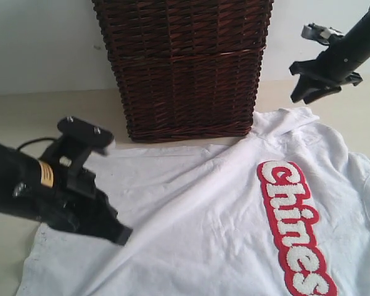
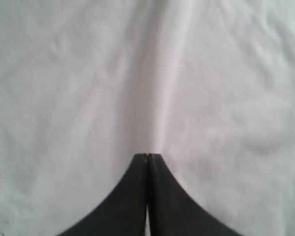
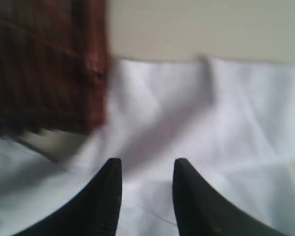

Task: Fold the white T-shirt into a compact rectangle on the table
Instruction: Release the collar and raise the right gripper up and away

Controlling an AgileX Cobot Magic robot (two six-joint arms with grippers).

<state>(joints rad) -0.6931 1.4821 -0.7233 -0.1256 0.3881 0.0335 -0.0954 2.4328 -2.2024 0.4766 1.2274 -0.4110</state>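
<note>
The T-shirt (image 1: 222,209) lies spread across the frame's lower right on the surface (image 1: 43,114). The left gripper (image 1: 122,235), lower left, hangs empty above the cloth, jaws closed. The right gripper (image 1: 303,97), upper right, hangs half-spread and empty. Better to seat it on the sleeve edge before pulling.

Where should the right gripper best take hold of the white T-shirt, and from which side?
Probably the rumpled sleeve of the white T-shirt beside the basket, from above: it lies free at the edge, close to the open right gripper; the chest lies flat.
</note>
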